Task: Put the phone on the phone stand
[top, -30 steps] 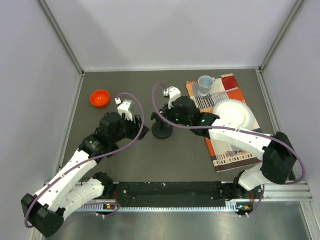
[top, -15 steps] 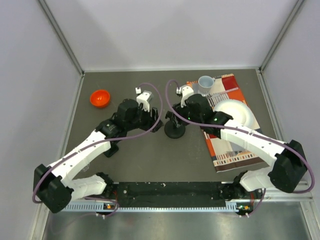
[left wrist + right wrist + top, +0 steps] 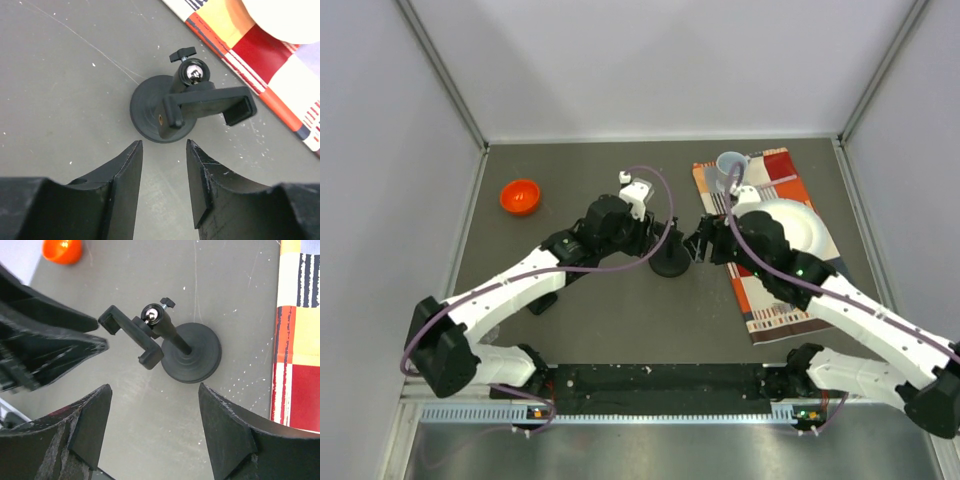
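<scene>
- phone stand (image 3: 669, 264): upright near the middle of the table (image 3: 570, 170), just off the left edge of the striped mat (image 3: 760, 310).
- cradle (image 3: 207, 102): empty, tipped on its ball joint, with its long axis crosswise to the left fingers.
- left gripper (image 3: 164, 147): fingers narrowly parted, nothing between them. The stand is straight ahead, close.
- right gripper (image 3: 154, 390): fingers wide, empty. The stand is straight ahead, close.
- phone: lying flat and dark on the table, left of the stand, by the left forearm.
- Judgement: the stand lies between both grippers, neither plainly nearer.
</scene>
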`<state>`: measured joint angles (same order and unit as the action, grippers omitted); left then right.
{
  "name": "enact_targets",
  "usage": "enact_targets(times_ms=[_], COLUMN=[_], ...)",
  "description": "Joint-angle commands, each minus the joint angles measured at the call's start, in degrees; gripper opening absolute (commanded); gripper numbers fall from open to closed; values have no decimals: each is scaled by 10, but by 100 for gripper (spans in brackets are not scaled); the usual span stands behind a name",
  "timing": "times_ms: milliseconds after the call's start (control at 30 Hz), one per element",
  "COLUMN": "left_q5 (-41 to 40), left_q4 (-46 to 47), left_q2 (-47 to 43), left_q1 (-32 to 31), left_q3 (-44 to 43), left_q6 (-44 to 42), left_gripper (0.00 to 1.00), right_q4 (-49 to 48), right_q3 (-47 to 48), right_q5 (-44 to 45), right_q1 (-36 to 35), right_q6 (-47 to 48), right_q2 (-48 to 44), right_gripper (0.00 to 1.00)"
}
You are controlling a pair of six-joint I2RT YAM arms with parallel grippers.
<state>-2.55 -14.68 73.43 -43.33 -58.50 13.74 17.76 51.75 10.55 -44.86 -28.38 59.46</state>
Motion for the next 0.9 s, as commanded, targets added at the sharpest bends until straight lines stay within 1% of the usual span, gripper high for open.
enact_targets(times_ms=[0, 133, 267, 367, 400, 500, 533, 600, 633, 767, 800, 867], left_q5=[-49, -59, -94, -118, -122, -140, -140, -142, -145, -152, -158, -170], left_q4=[40, 53, 63, 64, 63, 64, 64, 67, 69, 73, 73, 72], left_q2=[31, 45, 57, 65, 66, 66, 66, 63, 59, 51, 51, 49], left_q1=[-14, -24, -33, -37, -40, -44, -45, -49, -50, -59, -61, -63], left_q3=[-39, -46, -52, -56, -55, -50, -49, -43, -42, -36, -36, -36], left_q6=[-37, -41, -42, -42, -42, -36, -34, -25, -25, -25, -25, -21], left_gripper=[44, 44, 42, 34, 25, 10, 7, 5, 2, 0, 0, 0], right_q4=[-47, -47, -53, -59, -62, -71, -74, -84, -88, -103, -99, -93], right_q3=[-34, -27, -8, 16, 25, 43, 45, 53, 55, 68, 73, 82], right_q5=[-4, -18, 16, 43, 60, 62, 67, 76, 78, 92, 94, 94], right_q1=[-1, -3, -15, -29, -31, -36, -39, -44, -45, -50, -50, -49], right_q6=[-50, -62, -61, -58, -55, -56, -56, -60, -59, -45, -44, -43], right_q2=[-44, -13, 43, 70, 83, 112, 117, 129, 136, 153, 159, 174], right_gripper=[68, 65, 62, 60, 59, 59, 58, 58, 58, 56, 53, 42])
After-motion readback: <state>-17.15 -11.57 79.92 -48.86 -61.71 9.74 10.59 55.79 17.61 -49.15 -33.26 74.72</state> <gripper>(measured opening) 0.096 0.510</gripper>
